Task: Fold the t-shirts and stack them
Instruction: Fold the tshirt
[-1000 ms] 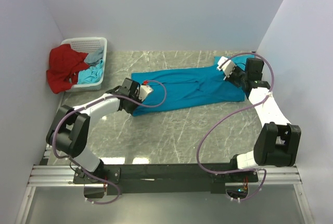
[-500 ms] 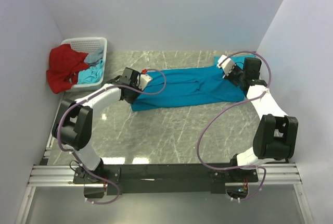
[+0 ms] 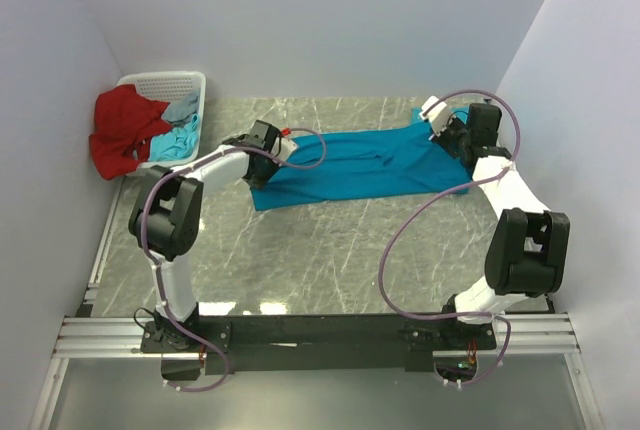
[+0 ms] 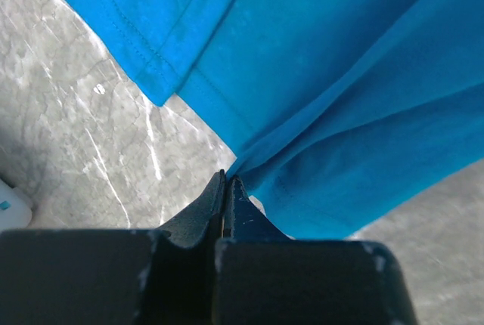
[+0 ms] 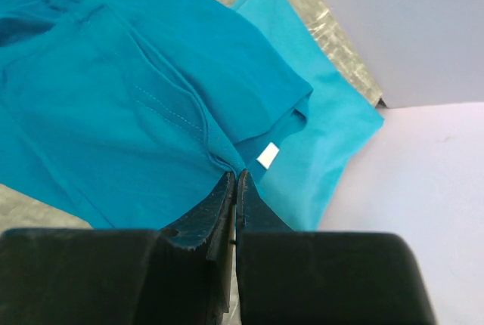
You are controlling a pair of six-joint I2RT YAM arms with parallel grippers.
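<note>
Between the two grippers, a teal-blue t-shirt lies stretched lengthwise on the marble table, with one end at each set of fingertips. Left gripper: jaws pressed together, pinching a ridge of cloth at the shirt's edge. Tension creases fan away from the tips, and a hemmed corner lies just ahead and to one side. Right gripper: jaws likewise closed on a fold of fabric, with the white neck label just ahead of the tips. Handling judgement: the fabric is light and limp with no stiffness, so it will likely sag and wrinkle between holds and drag on the stone. Grip at hems, seams or corners, through all layers, with both ends taut and level. On the side of the left gripper away from the shirt, a white basket holds a red garment and pale-blue cloth.
</note>
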